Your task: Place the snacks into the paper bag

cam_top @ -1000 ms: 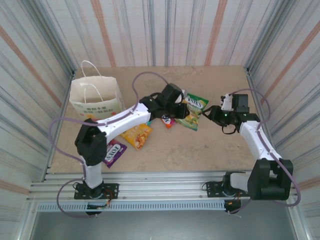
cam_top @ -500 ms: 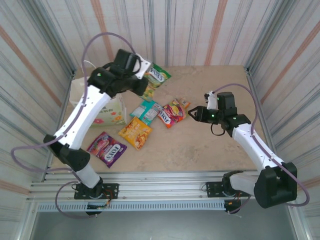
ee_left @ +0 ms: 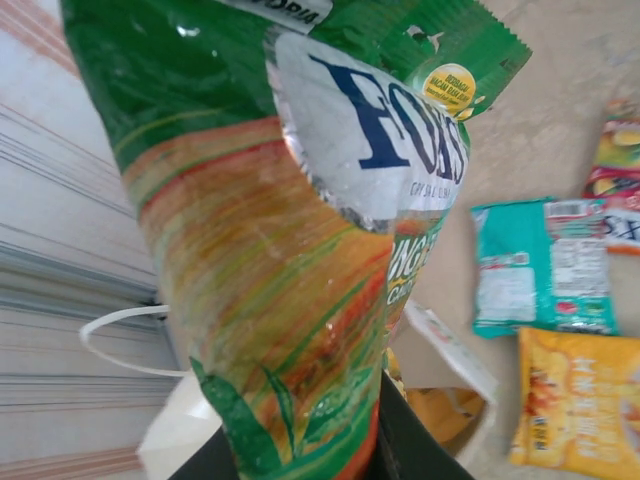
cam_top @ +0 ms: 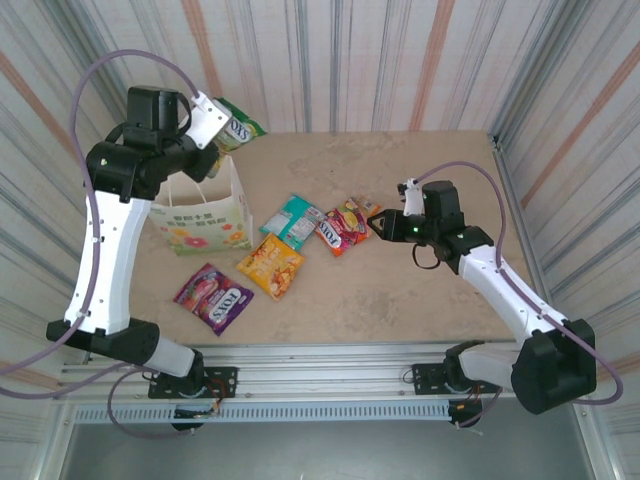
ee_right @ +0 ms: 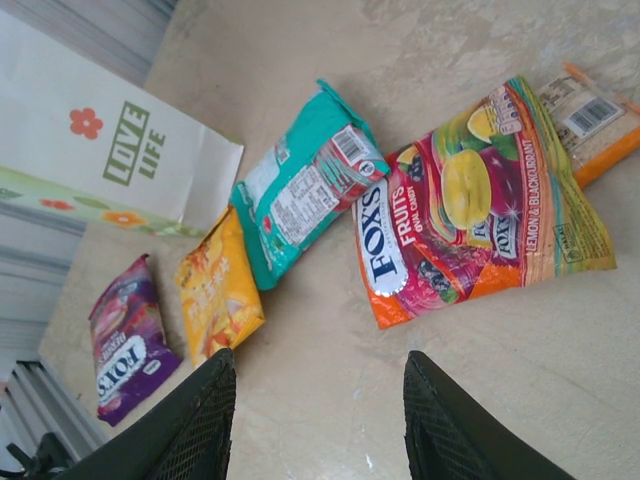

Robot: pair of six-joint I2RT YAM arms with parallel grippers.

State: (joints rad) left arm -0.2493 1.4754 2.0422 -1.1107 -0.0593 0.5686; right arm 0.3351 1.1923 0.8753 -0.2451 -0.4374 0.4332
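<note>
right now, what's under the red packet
An orange packet sticks out from under the red packet at one corner. How far it runs beneath is covered.

Bright, even diffuse light, only faint soft shadows. Green packet [ee_left: 300, 250] sits close to the left wrist lens, slightly soft, with white glare patches. Right gripper [ee_right: 318, 362] is dark and blurry at frame bottom, table [ee_right: 500, 400] beyond it sharp.

Seven snack packets [ee_right: 470, 200]: one in the paper bag, one green packet [cam_top: 238, 128] far left, one teal packet [cam_top: 292, 218], one red packet [cam_top: 340, 227] and one orange packet [cam_top: 365, 207] mid-table, one yellow-orange packet [cam_top: 272, 265] and one purple packet [cam_top: 212, 297] nearer. One paper bag [cam_top: 200, 215], left.
</note>
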